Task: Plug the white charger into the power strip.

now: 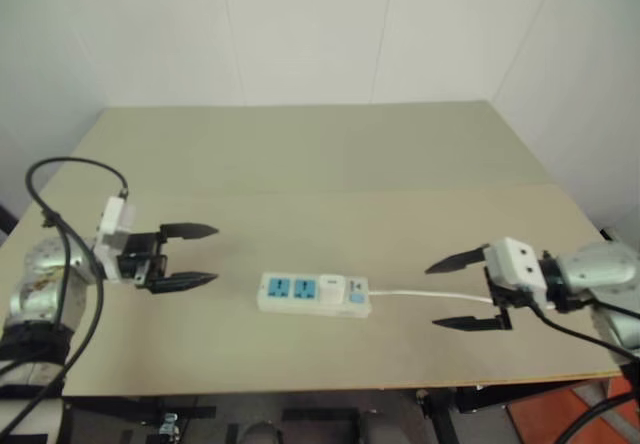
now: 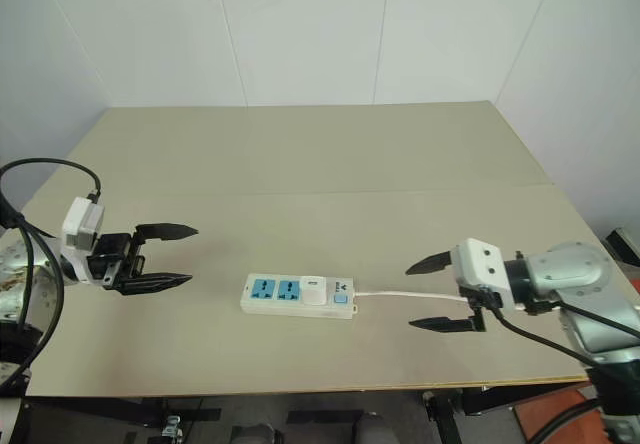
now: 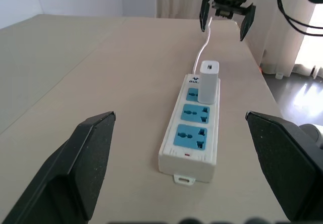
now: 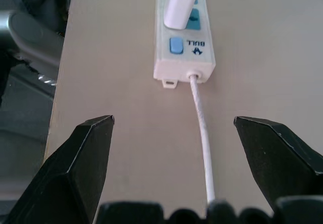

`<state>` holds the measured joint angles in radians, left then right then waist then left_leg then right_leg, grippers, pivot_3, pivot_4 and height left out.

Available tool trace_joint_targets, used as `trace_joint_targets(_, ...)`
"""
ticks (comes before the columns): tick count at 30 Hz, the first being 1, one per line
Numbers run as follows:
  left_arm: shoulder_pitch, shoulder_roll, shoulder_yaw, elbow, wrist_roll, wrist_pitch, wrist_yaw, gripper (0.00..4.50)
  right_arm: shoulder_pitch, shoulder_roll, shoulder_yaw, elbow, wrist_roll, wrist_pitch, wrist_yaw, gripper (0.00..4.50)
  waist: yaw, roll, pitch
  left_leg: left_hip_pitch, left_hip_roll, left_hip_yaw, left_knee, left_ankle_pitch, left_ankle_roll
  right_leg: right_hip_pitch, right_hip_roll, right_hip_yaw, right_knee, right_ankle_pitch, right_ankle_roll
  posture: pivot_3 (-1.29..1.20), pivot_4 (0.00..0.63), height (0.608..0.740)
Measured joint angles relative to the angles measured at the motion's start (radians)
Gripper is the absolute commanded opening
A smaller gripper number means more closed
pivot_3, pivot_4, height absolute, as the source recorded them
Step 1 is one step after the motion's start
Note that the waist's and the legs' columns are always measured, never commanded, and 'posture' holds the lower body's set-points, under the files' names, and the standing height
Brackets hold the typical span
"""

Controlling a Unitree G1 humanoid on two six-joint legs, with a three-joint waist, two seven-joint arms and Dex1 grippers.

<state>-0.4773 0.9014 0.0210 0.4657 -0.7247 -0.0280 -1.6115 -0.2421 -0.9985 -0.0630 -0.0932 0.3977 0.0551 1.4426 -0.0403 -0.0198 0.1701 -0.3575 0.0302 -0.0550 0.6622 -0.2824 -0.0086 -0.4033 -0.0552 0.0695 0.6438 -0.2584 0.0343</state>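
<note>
Near the frame's lower centre, the white charger (image 2: pixel 314 289) stands plugged into the power strip (image 2: pixel 297 293). Both the left gripper (image 2: pixel 180 255) and right gripper (image 2: pixel 427 293) hang wide open, empty. The right one hovers over the cable (image 2: pixel 405 295); snagging it could drag the strip.

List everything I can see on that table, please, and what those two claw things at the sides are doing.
Power strip: one, white with blue socket faces, lying flat near the table's front edge, midway between the claws.
White charger: one, white, standing upright in the strip's socket nearest the cable end; two blue sockets beside it are free.
Cable: one, thin and white, running from the strip's end toward the right claw.
Table: one, beige, against white walls.
Left claw: one, black fingers, open, holding nothing, hanging off the strip's free end.
Right claw: one, black fingers, open, holding nothing, at the cable side, straddling the cable's line.
</note>
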Motion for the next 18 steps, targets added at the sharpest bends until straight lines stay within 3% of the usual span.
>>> trace_joint_targets(18,-0.042,-0.089,-0.001,0.029,0.08,-0.024,0.0,4.5,0.132,-0.031,-0.118,-0.073,0.016,0.008,-0.057,4.45,0.004,0.0,0.0,0.0,0.0,0.0,0.0,0.0,0.0,0.0,0.0,0.0,0.0,0.0,0.0,0.0,0.15,0.74)
